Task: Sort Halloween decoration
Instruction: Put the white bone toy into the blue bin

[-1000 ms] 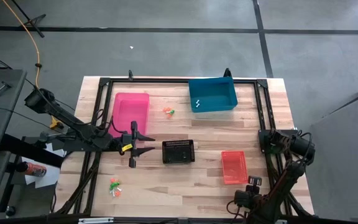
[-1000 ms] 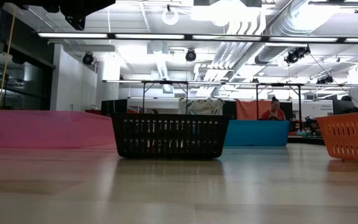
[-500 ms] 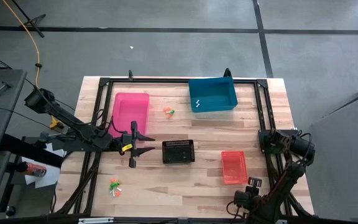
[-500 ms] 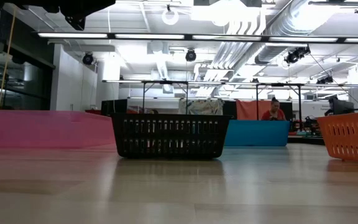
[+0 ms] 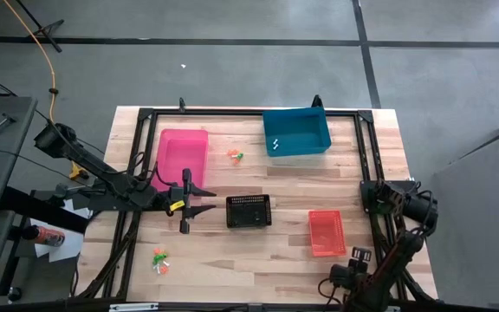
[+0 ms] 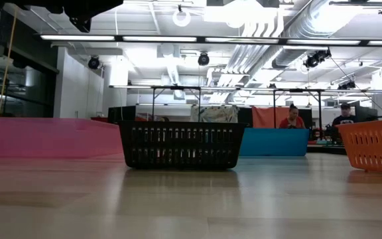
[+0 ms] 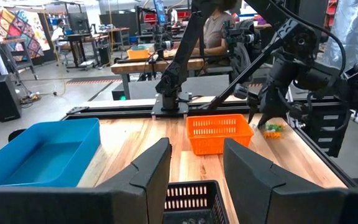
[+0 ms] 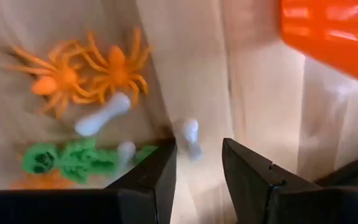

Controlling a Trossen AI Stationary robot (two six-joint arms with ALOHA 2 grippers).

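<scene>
The Halloween decoration lies in small heaps: one between the pink and blue bins, one near the front left, and one under my right gripper. The right wrist view shows that heap close up: orange spiders, a white bone and a green skeleton. My right gripper points down over it, open, with another white bone just past its fingertips. My left gripper hovers level and open beside the black basket.
A pink bin stands far left and a blue bin far centre, with white bits inside. A red-orange basket sits close beside my right gripper. A black frame runs round the table. People sit in the room beyond.
My right arm has shifted slightly at the table's near right corner, and its gripper has tipped a little over the heap. My left arm has kept still. A person has come into view at the right of the room beyond.
</scene>
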